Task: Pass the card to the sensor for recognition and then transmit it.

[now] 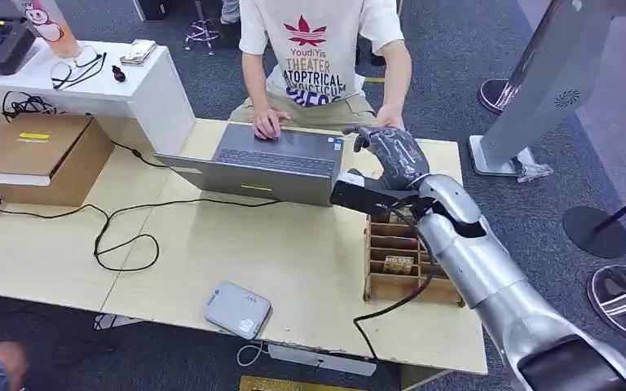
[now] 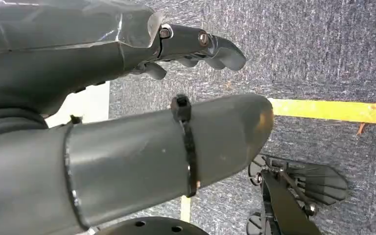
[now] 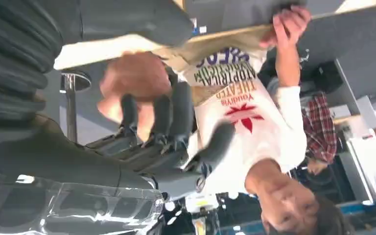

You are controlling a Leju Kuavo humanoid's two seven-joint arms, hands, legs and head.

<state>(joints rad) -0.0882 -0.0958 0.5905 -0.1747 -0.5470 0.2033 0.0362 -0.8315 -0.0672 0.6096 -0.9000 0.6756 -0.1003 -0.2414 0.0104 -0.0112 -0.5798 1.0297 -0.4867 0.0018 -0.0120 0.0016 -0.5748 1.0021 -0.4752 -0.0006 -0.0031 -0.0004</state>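
1. Head view has the right hand (image 1: pixel 391 155) raised over the table's (image 1: pixel 293 252) far edge, just beside the grey laptop (image 1: pixel 269 163), close to the hand of the person in a white shirt (image 1: pixel 318 49).
2. Right wrist view looks past that hand's (image 3: pixel 166 142) fingers, spread apart with nothing in them, to the person's blurred hand just beyond.
3. Left wrist view shows the left hand (image 2: pixel 176 98) over grey carpet, fingers loosely extended, empty.
4. A card (image 1: pixel 398 264) lies in the wooden slotted rack (image 1: pixel 399 261) on the table, beneath the right forearm, nearer the robot than the hand and apart from it.
5. A grey sensor box (image 1: pixel 237 309) sits near the table's front edge, well apart from the rack.
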